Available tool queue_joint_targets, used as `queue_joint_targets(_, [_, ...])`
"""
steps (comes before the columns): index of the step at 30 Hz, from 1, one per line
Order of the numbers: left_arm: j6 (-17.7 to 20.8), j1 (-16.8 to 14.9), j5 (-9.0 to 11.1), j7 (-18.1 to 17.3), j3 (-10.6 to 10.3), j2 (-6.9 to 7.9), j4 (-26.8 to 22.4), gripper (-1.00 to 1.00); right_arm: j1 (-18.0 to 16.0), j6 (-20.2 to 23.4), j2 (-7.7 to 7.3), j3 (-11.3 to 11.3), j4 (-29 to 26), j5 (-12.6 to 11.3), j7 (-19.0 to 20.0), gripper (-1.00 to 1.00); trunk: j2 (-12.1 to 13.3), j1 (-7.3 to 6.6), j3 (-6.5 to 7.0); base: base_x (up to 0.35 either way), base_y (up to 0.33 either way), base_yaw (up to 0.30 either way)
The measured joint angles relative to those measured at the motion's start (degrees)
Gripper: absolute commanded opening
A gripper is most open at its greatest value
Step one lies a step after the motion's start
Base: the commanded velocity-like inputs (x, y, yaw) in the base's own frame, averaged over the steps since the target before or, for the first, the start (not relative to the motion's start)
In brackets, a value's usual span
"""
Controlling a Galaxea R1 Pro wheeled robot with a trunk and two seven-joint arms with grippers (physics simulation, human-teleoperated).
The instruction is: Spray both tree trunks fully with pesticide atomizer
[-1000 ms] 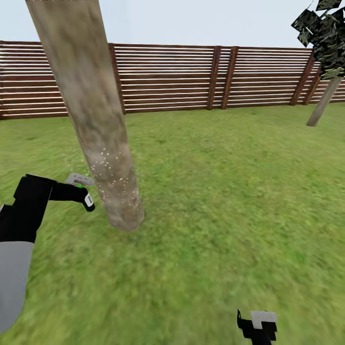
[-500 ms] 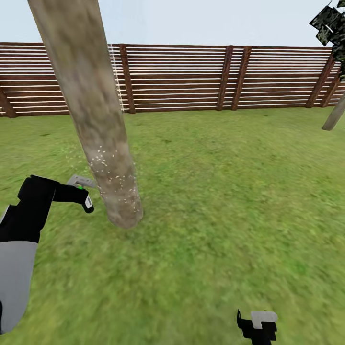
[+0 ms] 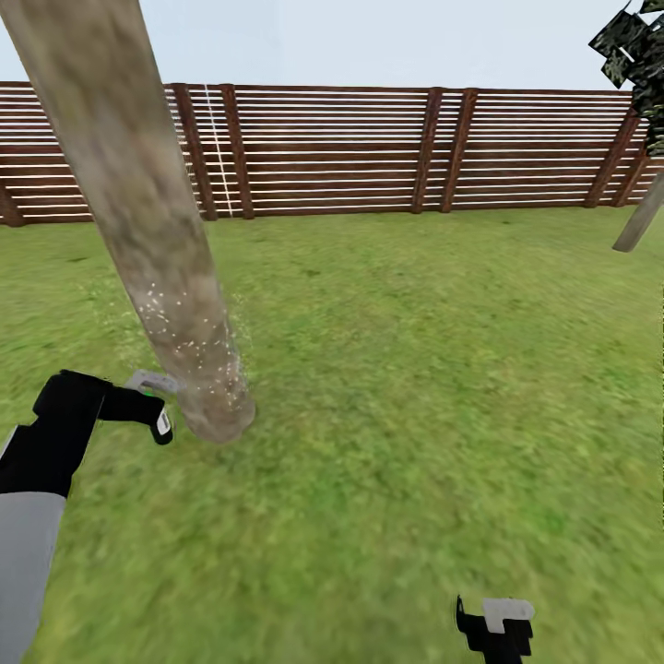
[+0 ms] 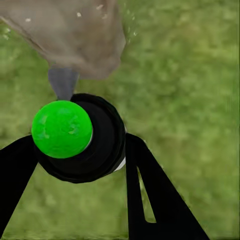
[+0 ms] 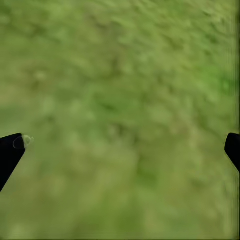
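Observation:
The near tree trunk [image 3: 157, 249] is a thick pale column leaning across the left of the head view, with its base in the grass. Whitish pesticide specks [image 3: 189, 337] dot its lower part. My left gripper [image 3: 155, 413] is shut on the pesticide atomizer [image 4: 95, 142], a black bottle with a green cap [image 4: 62, 129]. Its grey nozzle [image 4: 63, 82] points at the trunk base [image 4: 75, 35] from close by. The second tree [image 3: 638, 221] stands far right by the fence. My right gripper [image 5: 120, 150] hangs open over bare grass, low in the head view [image 3: 498, 627].
A brown slatted wooden fence [image 3: 369, 152] closes the lawn at the back. Green grass [image 3: 415, 397] stretches open between the near trunk and the far tree. Dark jagged foliage [image 3: 632, 46] hangs at the upper right.
The head camera has swung, so the fence and trunk shifted in the picture. My left gripper with the atomizer sits lower and nearer the trunk base. Specks still dot the lower trunk.

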Motion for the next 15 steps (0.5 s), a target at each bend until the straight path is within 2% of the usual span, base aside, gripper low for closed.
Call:
queue_joint_targets(2, [0.0, 1.4, 0.0, 1.0, 0.3, 0.89, 0.9, -1.00, 0.0, 0.0, -0.02, 0.0, 0.0, 0.0, 0.0, 1.00, 0.0, 0.00, 0.00, 0.081, -0.269, 0.000])
queue_joint_targets(4, [-0.1, 2.5, 0.0, 5.2, 0.3, 1.16, 1.2, -1.00, 0.0, 0.0, -0.02, 0.0, 0.0, 0.0, 0.0, 1.00, 0.0, 0.00, 0.00, 0.084, -0.263, 0.000])
queue_joint_targets(5, [0.2, 2.8, 0.8, 6.6, 0.2, 0.90, 1.2, -1.00, 0.0, 0.0, -0.02, 0.0, 0.0, 0.0, 0.0, 1.00, 0.0, 0.00, 0.00, 0.095, -0.250, 0.000])
queue_joint_targets(7, [0.4, 2.9, 1.9, 7.4, 0.1, -0.49, 1.6, -1.00, 0.0, 0.0, -0.02, 0.0, 0.0, 0.0, 0.0, 1.00, 0.0, 0.00, 0.00, 0.109, -0.239, 0.002])
queue_joint_targets(9, [0.0, 3.0, 2.2, 7.7, 0.3, -3.57, 1.9, -1.00, 0.0, 0.0, -0.02, 0.0, 0.0, 0.0, 0.0, 1.00, 0.0, 0.00, 0.00, 0.165, -0.183, 0.155])
queue_joint_targets(11, [-0.5, 3.0, 1.5, 7.8, 0.5, -4.03, 1.9, -1.00, 0.0, 0.0, -0.01, 0.0, 0.0, 0.0, 0.0, 1.00, 0.0, 0.00, 0.00, 0.191, -0.129, 0.248])
queue_joint_targets(13, [-0.6, 3.0, 1.1, 8.3, 0.8, -3.76, 2.0, -1.00, 0.0, 0.0, 0.00, 0.0, 0.0, 0.0, 0.0, 1.00, 0.0, 0.00, 0.00, 0.201, -0.090, 0.271])
queue_joint_targets(15, [-1.1, 3.0, 0.4, 10.0, 6.1, -3.54, 2.1, -1.00, 0.0, 0.0, 0.03, 0.1, 0.0, 0.0, 0.0, 1.00, 0.0, 0.00, 0.00, 0.201, -0.078, 0.277])
